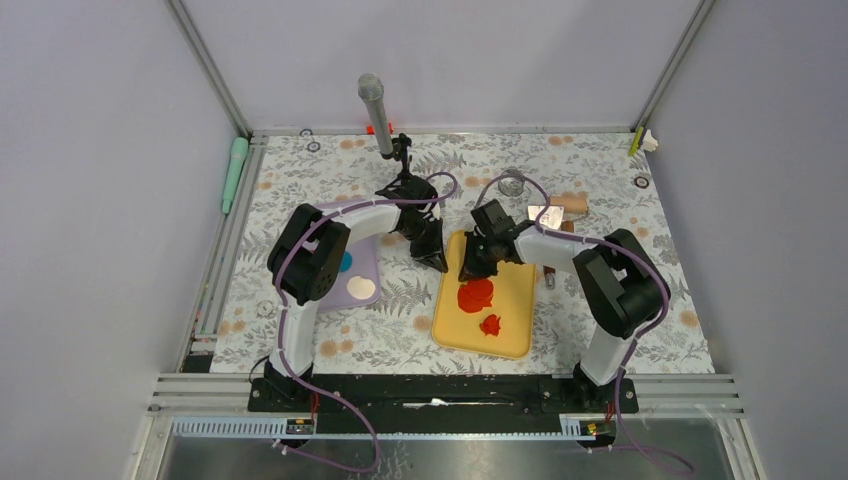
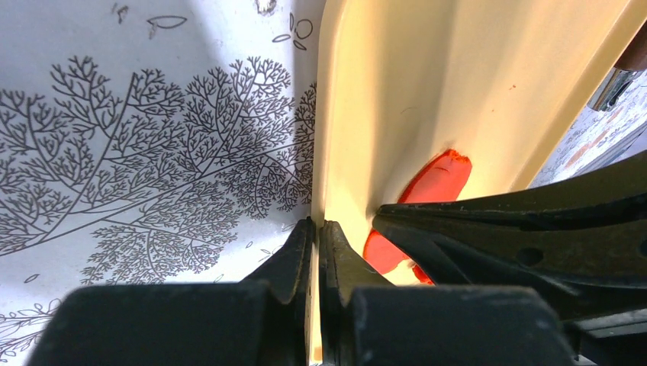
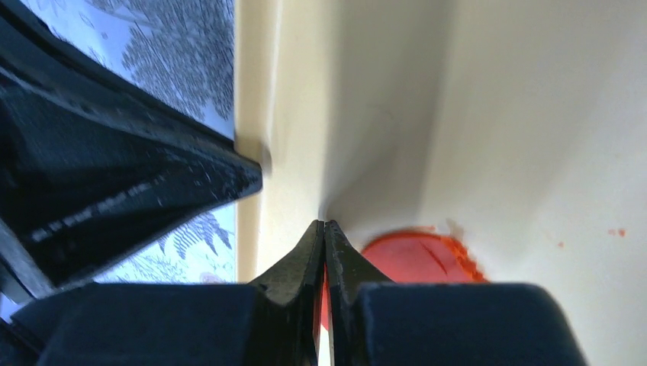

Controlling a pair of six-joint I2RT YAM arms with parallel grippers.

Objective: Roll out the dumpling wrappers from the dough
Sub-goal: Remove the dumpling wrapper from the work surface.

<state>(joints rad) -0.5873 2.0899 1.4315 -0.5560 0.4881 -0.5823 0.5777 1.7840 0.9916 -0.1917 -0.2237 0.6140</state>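
Dumpling wrappers (image 1: 477,295), one larger flat red piece and a small ragged red lump, lie on yellow board (image 1: 515,330); left gripper (image 2: 315,225) clamped narrow on the board's rim, presumably to steady it, while right gripper (image 3: 324,225), fingers pressed almost together, seems to nip the larger piece's edge for lifting.

Looking down now on a worktop (image 1: 390,335) dressed in a pale cloth printed with grey fern leaves and orange blossoms. Plain lavender-grey walls close it in: left (image 1: 100,200), back (image 1: 440,60), right (image 1: 760,150). Slim aluminium posts (image 1: 210,65) slant up at the two far corners. A grooved metal rail (image 1: 450,393) runs along the near edge. The light is bright and even, shadows soft.
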